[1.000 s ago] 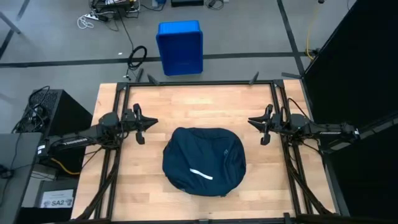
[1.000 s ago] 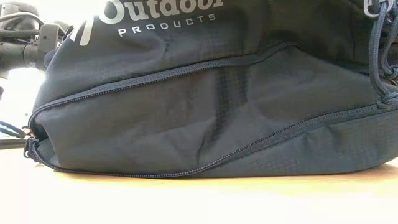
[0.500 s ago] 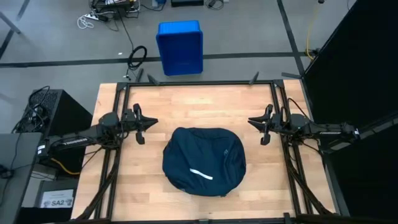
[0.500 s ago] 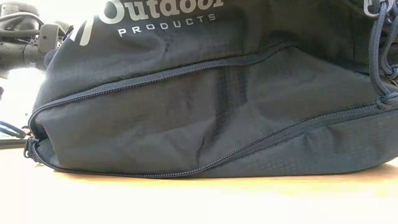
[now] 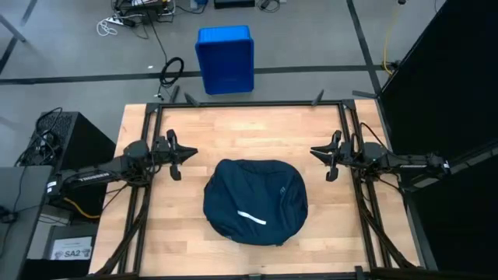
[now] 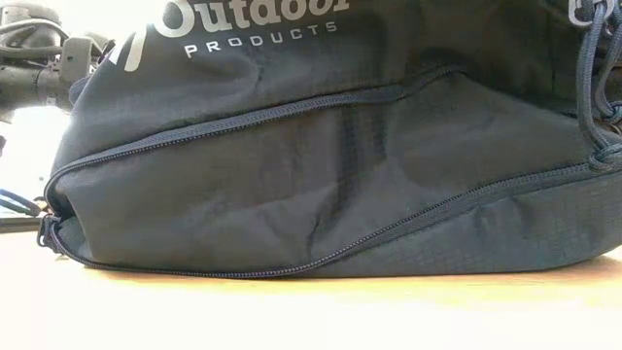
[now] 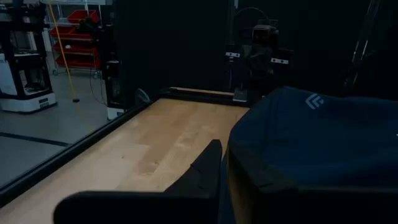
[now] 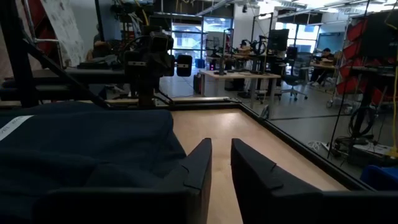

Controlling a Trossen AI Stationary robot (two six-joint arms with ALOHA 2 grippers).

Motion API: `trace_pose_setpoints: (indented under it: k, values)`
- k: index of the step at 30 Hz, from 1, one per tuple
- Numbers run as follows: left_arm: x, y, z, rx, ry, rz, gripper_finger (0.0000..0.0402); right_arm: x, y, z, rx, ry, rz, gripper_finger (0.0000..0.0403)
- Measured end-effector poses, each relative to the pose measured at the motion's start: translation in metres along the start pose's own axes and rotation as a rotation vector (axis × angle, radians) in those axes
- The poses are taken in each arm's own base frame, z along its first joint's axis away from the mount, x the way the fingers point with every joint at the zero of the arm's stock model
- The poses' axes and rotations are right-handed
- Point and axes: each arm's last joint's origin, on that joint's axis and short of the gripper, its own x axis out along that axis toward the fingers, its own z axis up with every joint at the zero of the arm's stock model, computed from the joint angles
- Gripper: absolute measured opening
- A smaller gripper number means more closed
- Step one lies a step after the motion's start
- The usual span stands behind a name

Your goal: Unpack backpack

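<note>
Nothing is judged to be unpacked yet. The backpack (image 5: 255,201) lies just below the centre of the worktop (image 5: 233,132), and both zips seen in the low view are drawn shut; no contents are seen anywhere on the wood.

The left jaws (image 5: 176,155) are parked at 9 o'clock of the backpack, clenched and empty, clear of the fabric. The right jaws (image 5: 330,159) are parked at 3 o'clock, a narrow slit showing between the fingers (image 8: 198,163), with nothing grasped. Opening a zip and lifting everything out is all left to be done.

A blue bin (image 5: 225,59) is seen on the floor at 12 o'clock, beyond the worktop edge. No obstacle is seen between either arm and the backpack.
</note>
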Motion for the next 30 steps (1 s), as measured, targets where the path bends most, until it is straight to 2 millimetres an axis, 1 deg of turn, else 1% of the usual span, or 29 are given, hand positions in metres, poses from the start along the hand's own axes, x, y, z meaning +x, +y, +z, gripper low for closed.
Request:
trace_pose_setpoints:
  k: [6, 22, 30]
  values:
    - [0.0000, 0.0000, 0.0001, 0.000, 0.000, 0.000, 0.0000, 0.0000, 0.0000, -0.0001, 0.000, 0.000, 0.000, 0.0041]
    - [0.0000, 0.0000, 0.0001, 0.000, 0.000, 0.000, 0.0000, 0.0000, 0.0000, 0.0000, 0.000, 0.000, 0.000, 0.0025]
    - [0.0000, 0.0000, 0.0000, 0.000, 0.000, 0.000, 0.0000, 0.0000, 0.0000, 0.0000, 0.000, 0.000, 0.000, 0.0030]
